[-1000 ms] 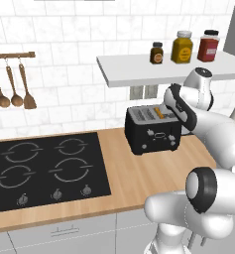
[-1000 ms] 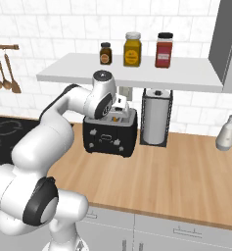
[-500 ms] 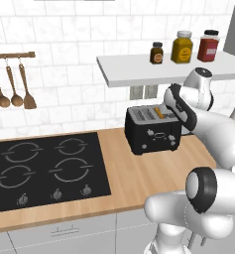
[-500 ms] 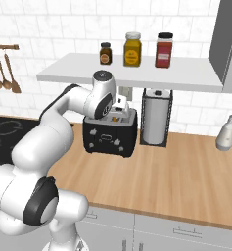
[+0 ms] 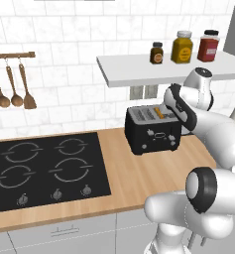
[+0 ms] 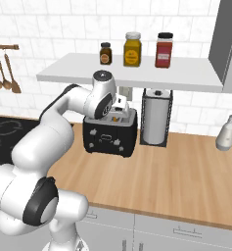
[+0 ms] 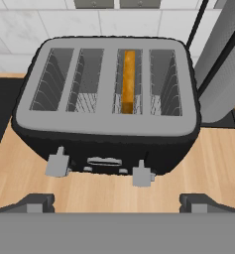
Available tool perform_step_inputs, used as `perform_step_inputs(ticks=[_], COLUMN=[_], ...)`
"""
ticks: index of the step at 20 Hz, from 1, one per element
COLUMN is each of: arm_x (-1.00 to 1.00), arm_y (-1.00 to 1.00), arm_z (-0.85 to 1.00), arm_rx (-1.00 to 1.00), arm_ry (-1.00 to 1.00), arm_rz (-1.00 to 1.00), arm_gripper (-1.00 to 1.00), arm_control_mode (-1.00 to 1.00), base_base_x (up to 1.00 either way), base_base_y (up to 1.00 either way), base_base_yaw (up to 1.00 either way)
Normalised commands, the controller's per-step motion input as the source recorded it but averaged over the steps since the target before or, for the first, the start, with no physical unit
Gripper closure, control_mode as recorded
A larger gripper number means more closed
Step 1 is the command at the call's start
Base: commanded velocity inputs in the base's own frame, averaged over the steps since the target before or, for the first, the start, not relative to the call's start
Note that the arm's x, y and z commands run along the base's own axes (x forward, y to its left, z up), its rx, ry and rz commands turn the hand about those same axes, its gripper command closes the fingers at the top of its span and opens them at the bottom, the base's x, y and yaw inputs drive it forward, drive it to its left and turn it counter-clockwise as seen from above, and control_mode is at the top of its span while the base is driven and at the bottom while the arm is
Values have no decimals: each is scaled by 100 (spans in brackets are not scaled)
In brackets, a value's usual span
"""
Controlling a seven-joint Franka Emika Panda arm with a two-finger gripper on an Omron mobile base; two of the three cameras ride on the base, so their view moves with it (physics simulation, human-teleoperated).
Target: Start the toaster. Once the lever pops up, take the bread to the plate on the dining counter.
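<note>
The black toaster [image 5: 153, 130] [image 6: 110, 135] stands on the wooden counter under the wall shelf. From above, the toaster [image 7: 106, 124] has a grey top with several slots. The bread [image 7: 129, 79] stands on edge in one right-hand slot, its orange crust showing. Two grey levers [image 7: 57, 163] [image 7: 141, 174] stick out of the front panel. My gripper [image 7: 117, 202] [image 6: 118, 109] [image 5: 169, 101] hangs open just above and in front of the toaster, its fingertips [image 7: 37, 201] far apart and holding nothing. The plate and the dining counter are out of view.
A paper towel roll in a black holder [image 6: 155, 116] stands right beside the toaster. The white shelf [image 6: 132, 73] with three jars hangs low overhead. The black stovetop [image 5: 44, 166] lies to the left, and a white spray bottle [image 6: 225, 135] stands far right.
</note>
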Motion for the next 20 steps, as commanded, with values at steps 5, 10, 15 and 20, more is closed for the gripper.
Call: perform_step_inputs(ticks=[5, 10, 15, 20], arm_x=[0, 0, 0, 0], arm_y=[0, 0, 0, 0], arm_z=[0, 0, 0, 0], arm_rx=[0, 0, 0, 0], arm_ry=[0, 0, 0, 0], arm_rz=[0, 0, 0, 0], arm_gripper=[-100, -100, -100, -100], arm_control_mode=[-100, -100, -100, -100], base_base_x=[0, 0, 0, 0], base_base_y=[0, 0, 0, 0], base_base_yaw=[0, 0, 0, 0])
